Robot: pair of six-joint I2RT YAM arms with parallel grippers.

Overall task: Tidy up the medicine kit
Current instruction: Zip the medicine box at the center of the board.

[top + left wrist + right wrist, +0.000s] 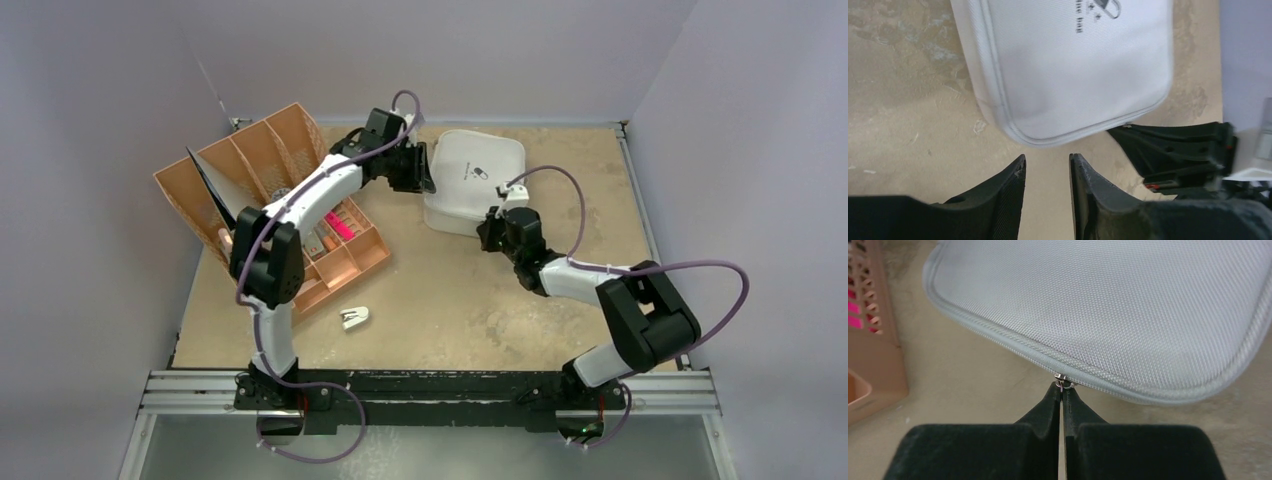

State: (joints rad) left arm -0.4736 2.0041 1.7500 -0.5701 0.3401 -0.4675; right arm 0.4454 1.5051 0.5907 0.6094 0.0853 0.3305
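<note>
Where the kit lies: the medicine kit (474,180), a light grey zip case with its lid down, lies flat on the far middle of the worktop (470,310), near the back wall.
Right side: the right hand (1062,387) has its fingers pressed together on the small metal zip pull (1061,381) at the near edge of the case. The pull is held only at the very tips.
Left side: the left hand (1047,170) has its fingers apart with nothing between them. It is poised just beside a rounded corner of the kit, and no contact with the fabric is seen.
Step in hand: judged to be running the zip along the seam so that the lid can be lifted. Which way it is to run cannot be told.
How it is best done: the pull should be drawn along the line of the seam, not away from it, and followed round the corner in a smooth arc. With so shallow a hold, a sideways tug would likely lose it. The case looks light and may slide — it should be steadied by the left hand.
Surface: beige, worn and mottled, flat, with a metal rail (430,392) at the near edge.
Also there: tan divided trays (255,165) stand to the left of the kit, and a small white object (354,318) lies alone near the front — well apart from it.
Room: plain pale walls (520,50) close in on three sides.
</note>
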